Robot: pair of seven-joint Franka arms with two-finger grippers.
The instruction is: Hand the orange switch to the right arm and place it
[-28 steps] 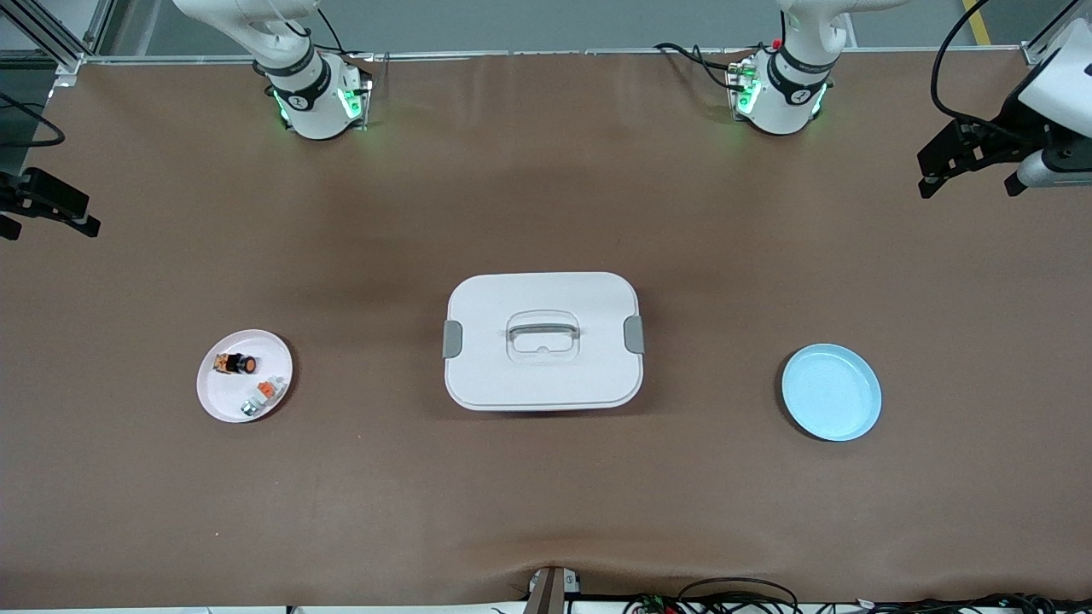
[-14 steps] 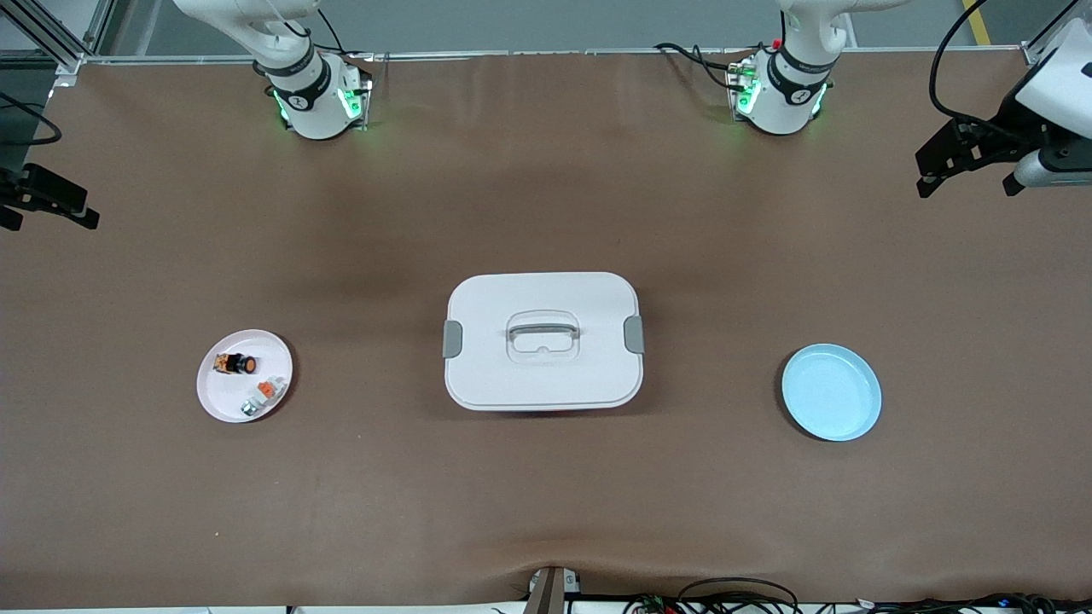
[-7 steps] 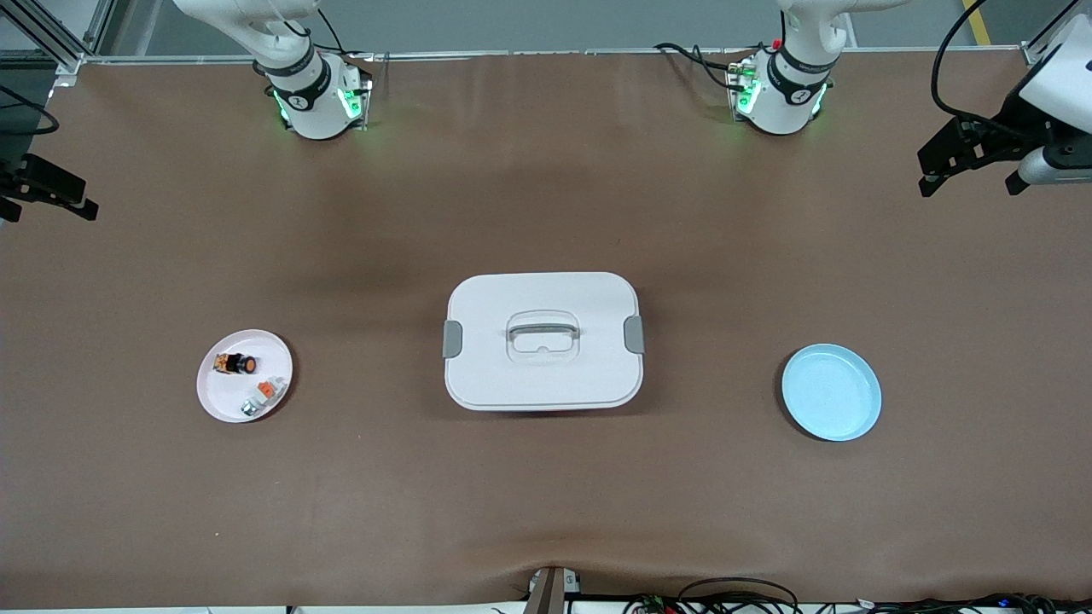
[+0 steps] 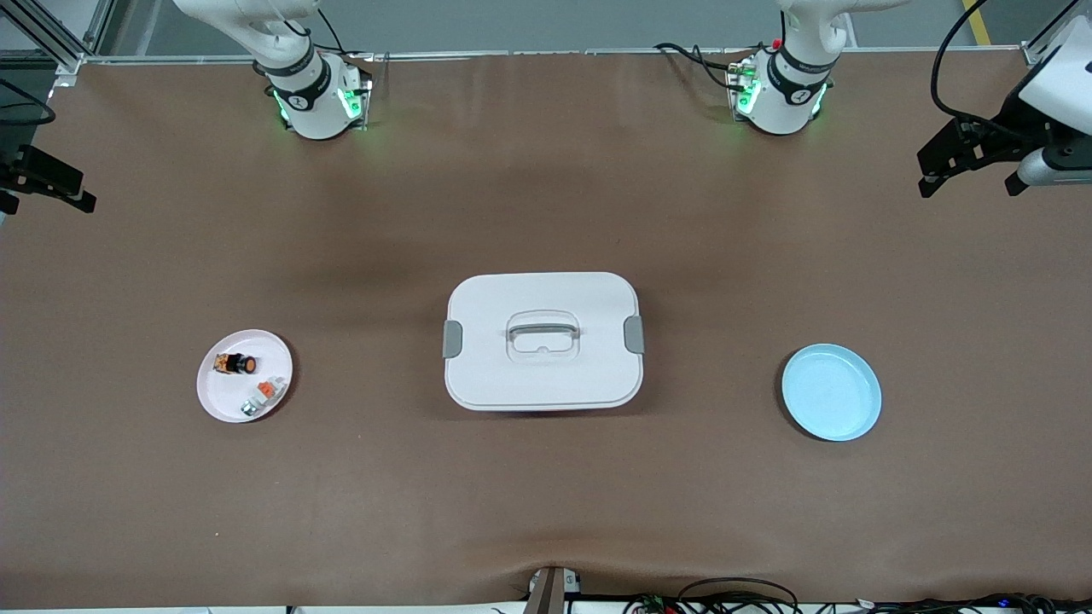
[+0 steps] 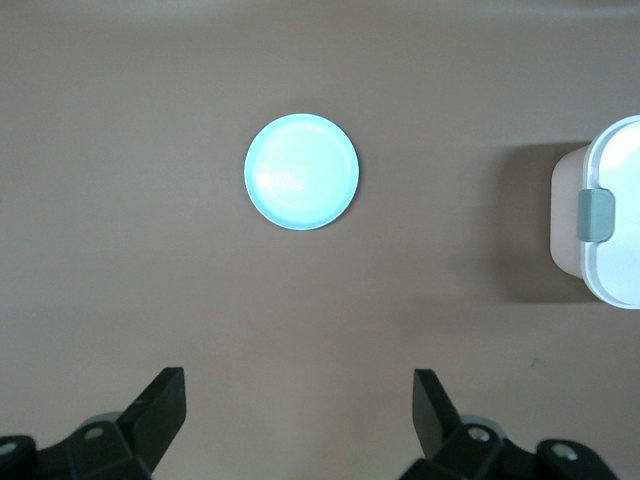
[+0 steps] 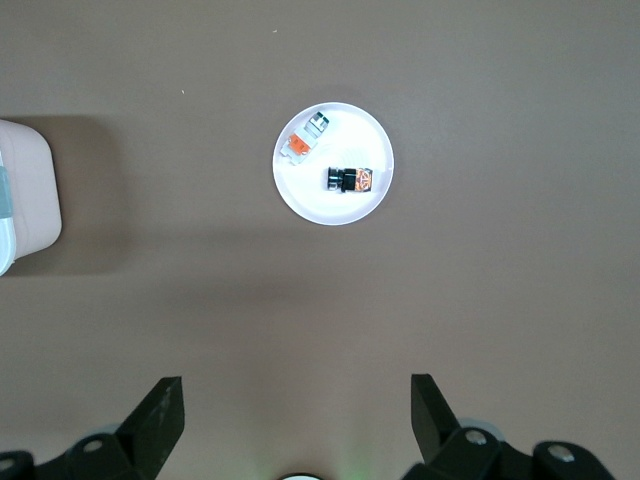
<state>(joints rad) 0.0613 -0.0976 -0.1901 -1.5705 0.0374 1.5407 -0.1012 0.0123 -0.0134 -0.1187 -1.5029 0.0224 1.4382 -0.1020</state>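
Note:
The orange switch (image 4: 236, 364) lies on its side on a small white plate (image 4: 223, 401) toward the right arm's end of the table. It also shows in the right wrist view (image 6: 350, 179) on that plate (image 6: 340, 210). My right gripper (image 4: 43, 194) is open and empty, high over the table's edge at that end; its own view (image 6: 296, 400) shows the plate well apart from it. My left gripper (image 4: 968, 166) is open and empty, high over the left arm's end, as its own view (image 5: 298, 400) shows.
A small whitish-silver piece with an orange tab (image 4: 263, 396) shares the white plate. A white lidded box with a handle (image 4: 478, 375) stands mid-table. An empty light blue plate (image 4: 832, 391) lies toward the left arm's end, also in the left wrist view (image 5: 302, 172).
My right gripper has drifted a little toward the robots' bases. The left gripper has barely shifted. The switch, plates and box have not moved.

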